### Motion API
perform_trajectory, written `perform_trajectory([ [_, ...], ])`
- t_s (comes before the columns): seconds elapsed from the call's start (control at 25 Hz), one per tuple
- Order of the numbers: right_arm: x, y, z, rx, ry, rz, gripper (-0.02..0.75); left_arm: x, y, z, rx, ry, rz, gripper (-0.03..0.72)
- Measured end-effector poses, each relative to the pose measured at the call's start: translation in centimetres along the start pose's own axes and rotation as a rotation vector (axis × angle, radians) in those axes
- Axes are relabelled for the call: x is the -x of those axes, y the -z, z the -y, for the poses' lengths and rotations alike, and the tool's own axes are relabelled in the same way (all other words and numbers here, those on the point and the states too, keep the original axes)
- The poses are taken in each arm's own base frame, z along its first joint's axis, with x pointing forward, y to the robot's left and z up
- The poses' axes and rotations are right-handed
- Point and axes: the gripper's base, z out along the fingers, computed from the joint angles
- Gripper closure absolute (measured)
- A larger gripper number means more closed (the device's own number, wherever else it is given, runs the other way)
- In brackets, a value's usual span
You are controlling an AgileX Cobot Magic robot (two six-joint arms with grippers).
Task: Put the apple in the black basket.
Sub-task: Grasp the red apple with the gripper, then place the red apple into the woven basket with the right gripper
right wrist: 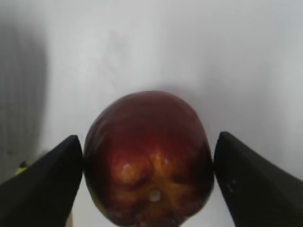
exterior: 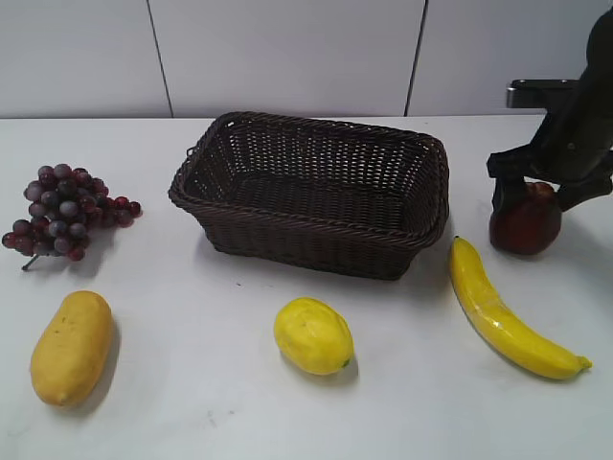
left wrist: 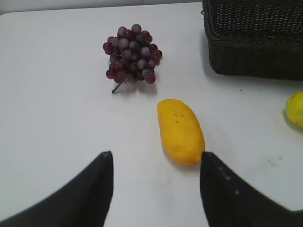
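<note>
The apple [exterior: 527, 228], dark red and glossy, stands on the table at the right, just right of the black basket [exterior: 316, 247] and behind the banana's top end. My right gripper [exterior: 536, 196] comes down over it with one finger on each side. In the right wrist view the apple [right wrist: 147, 161] fills the gap of the gripper [right wrist: 147, 158], and both fingers lie against its sides. The wicker basket is empty. My left gripper [left wrist: 156, 158] is open and empty above the table's left part, near the mango.
A banana [exterior: 503, 311] lies in front of the apple. A lemon [exterior: 313, 335] lies before the basket. A mango [exterior: 71, 347] and a grape bunch [exterior: 65, 211] lie at the left. The basket's corner [left wrist: 255, 42] shows in the left wrist view.
</note>
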Motion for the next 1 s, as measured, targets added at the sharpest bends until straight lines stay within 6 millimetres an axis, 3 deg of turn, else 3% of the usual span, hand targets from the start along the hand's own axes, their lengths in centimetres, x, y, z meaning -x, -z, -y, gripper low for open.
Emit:
perform_trajectory([
  [0.2,0.3,0.1,0.0,0.001,-0.003,-0.005,0.138,0.0,0.0,0.0,-0.001,0.0,0.0,0.253],
  [0.32,1.1,1.3,-0.1,-0.001,-0.004,-0.021,0.138,0.0,0.0,0.0,-0.001,0.0,0.0,0.253],
  [0.4,2.3,3.1,-0.2,0.003,0.005,0.003,0.138,0.0,0.0,0.0,-0.001,0.0,0.0,0.253],
  [0.56,5.1,9.5,-1.3,0.065,0.048,0.125,0.138,0.0,0.0,0.0,-0.001,0.0,0.0,0.253],
  [0.72,6.6,15.7,-5.3,0.136,0.157,0.253,0.138,0.0,0.0,0.0,-0.001,0.0,0.0,0.253],
  [0.8,6.5,17.5,-7.9,0.167,0.223,0.291,0.139,0.0,0.0,0.0,-0.001,0.0,0.0,0.253],
  [1.0,4.4,18.6,-15.1,0.215,0.419,0.312,0.139,0.0,0.0,0.0,-0.001,0.0,0.0,0.253],
])
